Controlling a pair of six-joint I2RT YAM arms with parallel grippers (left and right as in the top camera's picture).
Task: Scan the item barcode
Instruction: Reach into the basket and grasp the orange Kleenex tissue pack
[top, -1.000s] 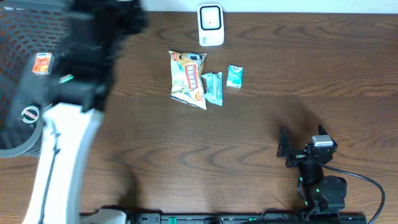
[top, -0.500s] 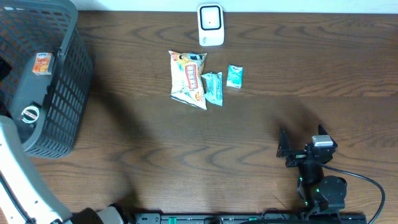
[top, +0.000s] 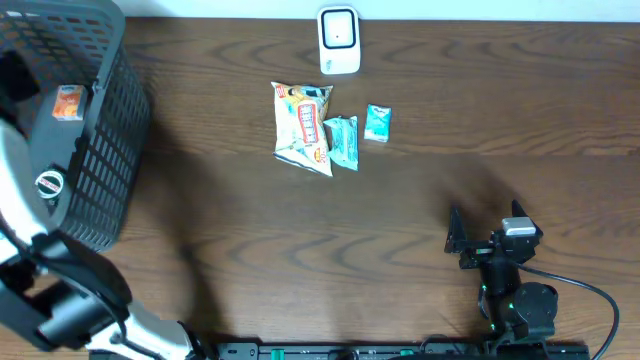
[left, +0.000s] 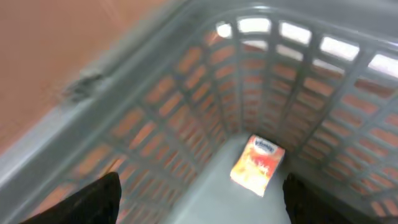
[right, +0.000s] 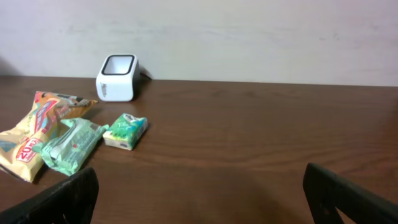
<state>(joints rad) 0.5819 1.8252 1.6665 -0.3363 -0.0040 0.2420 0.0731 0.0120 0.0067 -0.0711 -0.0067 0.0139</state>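
Dark table: left claw aimed into basket (jaws spread).

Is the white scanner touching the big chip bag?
Apart. The overhead view shows a strip of bare brown table between the white scanner and the chip bag. The right wrist view shows a gap too.

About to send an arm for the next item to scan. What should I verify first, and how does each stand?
1. Right gripper open and empty: ok.
2. Left gripper open and empty, aimed into the basket: ok.
3. Scanner upright, nothing in front of it: ok.
4. Small teal packet clear of its neighbours: ok.
5. Green packet clear of the chips bag: not ok, they touch.
6. Barcodes facing up: cannot tell.
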